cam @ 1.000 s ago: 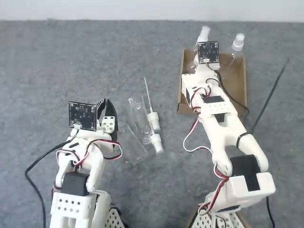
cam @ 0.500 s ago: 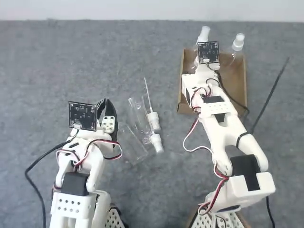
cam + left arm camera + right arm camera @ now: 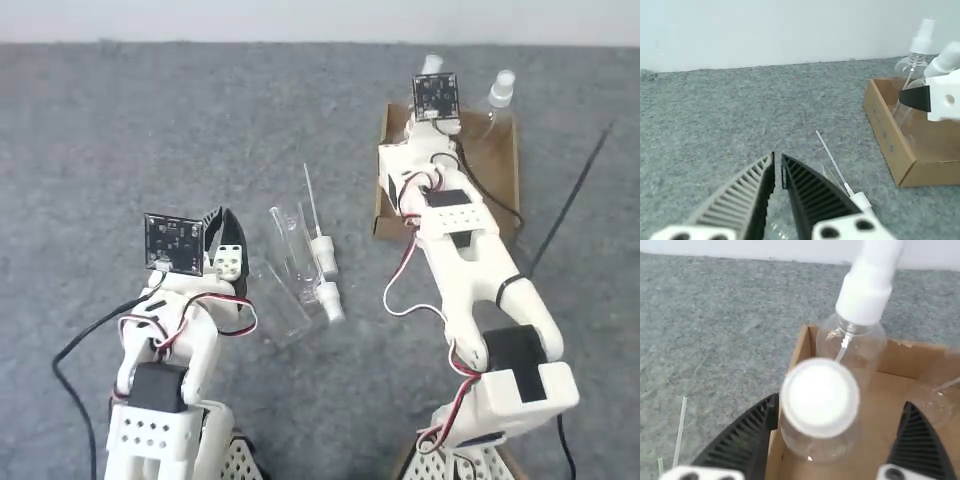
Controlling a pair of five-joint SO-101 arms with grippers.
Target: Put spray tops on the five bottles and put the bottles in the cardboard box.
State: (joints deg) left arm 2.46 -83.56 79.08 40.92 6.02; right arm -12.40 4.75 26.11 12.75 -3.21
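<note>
The cardboard box [image 3: 385, 170] lies at the back right of the table. Capped bottles stand in it, their spray tops [image 3: 432, 68] [image 3: 503, 85] sticking up. My right gripper [image 3: 840, 405] hangs open over the box, its fingers either side of a capped bottle [image 3: 820, 400] and apart from it. Behind that one stands another capped bottle [image 3: 860, 335]. Two clear bottles [image 3: 288, 270] lie uncapped mid-table beside two loose spray tops [image 3: 325, 255] [image 3: 330, 300]. My left gripper [image 3: 778, 172] is shut and empty, well to the left of the spray tops [image 3: 857, 197].
Grey carpet covers the table. The box wall [image 3: 890, 145] rises to the right of the loose spray tops. A black cable [image 3: 570, 200] runs past the box's right side. A thin dip tube [image 3: 680, 430] lies left of the box.
My right arm has shifted slightly farther over the box toward its back edge. The left arm and the loose parts have not moved.
</note>
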